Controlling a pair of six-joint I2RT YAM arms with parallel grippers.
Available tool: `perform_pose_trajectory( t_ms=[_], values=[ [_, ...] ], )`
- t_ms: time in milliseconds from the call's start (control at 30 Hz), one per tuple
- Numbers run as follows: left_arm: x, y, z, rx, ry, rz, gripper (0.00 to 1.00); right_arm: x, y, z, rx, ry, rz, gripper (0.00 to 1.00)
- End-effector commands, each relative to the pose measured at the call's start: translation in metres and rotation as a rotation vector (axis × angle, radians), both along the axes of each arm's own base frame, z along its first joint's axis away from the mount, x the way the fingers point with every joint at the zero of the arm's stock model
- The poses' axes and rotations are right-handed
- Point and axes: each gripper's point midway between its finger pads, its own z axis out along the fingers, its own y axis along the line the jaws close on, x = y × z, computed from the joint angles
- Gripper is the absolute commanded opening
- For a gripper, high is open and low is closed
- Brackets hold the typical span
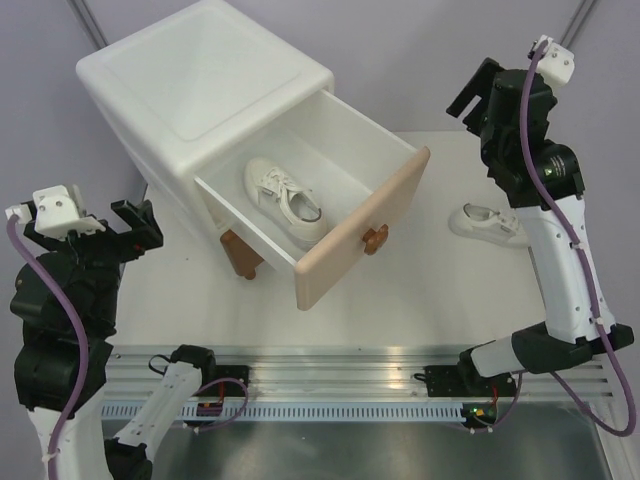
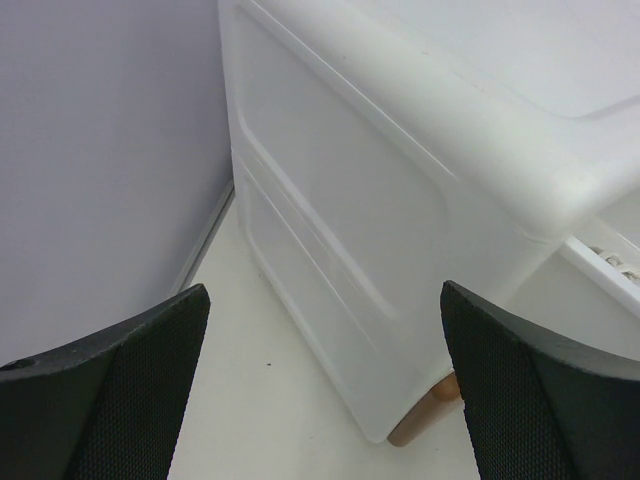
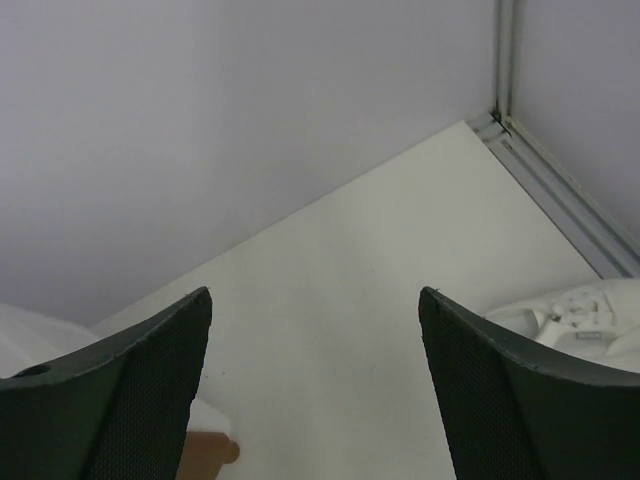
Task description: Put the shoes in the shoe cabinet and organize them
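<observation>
Cabinet point(image 1: 200, 90), top drawer point(image 1: 345, 240) open: one white shoe point(image 1: 285, 195) inside. Second shoe point(image 1: 488, 222) on desk point(image 1: 420, 290), apparently upright, partly hidden. Left end effector point(image 2: 322, 300), right end effector point(image 3: 315, 300): both spread wide, empty.

The white sneaker point(image 1: 482, 222) by the table's point(image 1: 450, 285) right edge is partly hidden by the right arm point(image 1: 565, 270) and cut off in the right wrist view.

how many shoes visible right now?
2. One white sneaker lies in the open drawer; a second sneaker sits on the table right of it, partly behind the right arm. More may be hidden.
</observation>
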Motion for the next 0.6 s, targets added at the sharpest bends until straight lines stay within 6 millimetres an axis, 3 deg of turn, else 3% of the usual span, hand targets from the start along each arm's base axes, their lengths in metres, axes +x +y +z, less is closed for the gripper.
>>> perform_pose_trajectory(
  t_ms=[0, 33, 67, 167, 333, 433, 467, 567],
  values=[
    [-0.009, -0.001, 0.003, 0.005, -0.012, -0.018, 1.00, 0.004, -0.018, -0.032, 0.120, 0.059, -0.017, 0.88],
    [-0.011, -0.001, 0.002, 0.004, -0.014, -0.019, 1.00, 0.005, -0.037, -0.040, 0.129, 0.072, -0.068, 0.88],
    [-0.012, -0.001, 0.002, 0.003, -0.014, -0.019, 1.00, 0.006, -0.043, -0.050, 0.137, 0.090, -0.088, 0.88],
    [-0.015, -0.001, -0.001, 0.000, -0.015, -0.022, 1.00, 0.013, -0.067, -0.110, 0.207, 0.197, -0.169, 0.88],
    [-0.018, -0.005, -0.007, -0.009, -0.011, -0.047, 1.00, 0.016, -0.121, -0.182, 0.339, 0.290, -0.352, 0.94],
    [-0.022, -0.007, -0.010, -0.029, -0.008, -0.061, 1.00, 0.022, -0.138, -0.223, 0.418, 0.340, -0.404, 0.90],
    [-0.023, -0.008, -0.013, -0.040, -0.003, -0.062, 1.00, 0.026, -0.142, -0.229, 0.439, 0.333, -0.416, 0.84],
    [-0.027, -0.011, -0.020, -0.061, 0.015, -0.077, 1.00, 0.035, -0.150, -0.262, 0.486, 0.369, -0.458, 0.82]
  ],
)
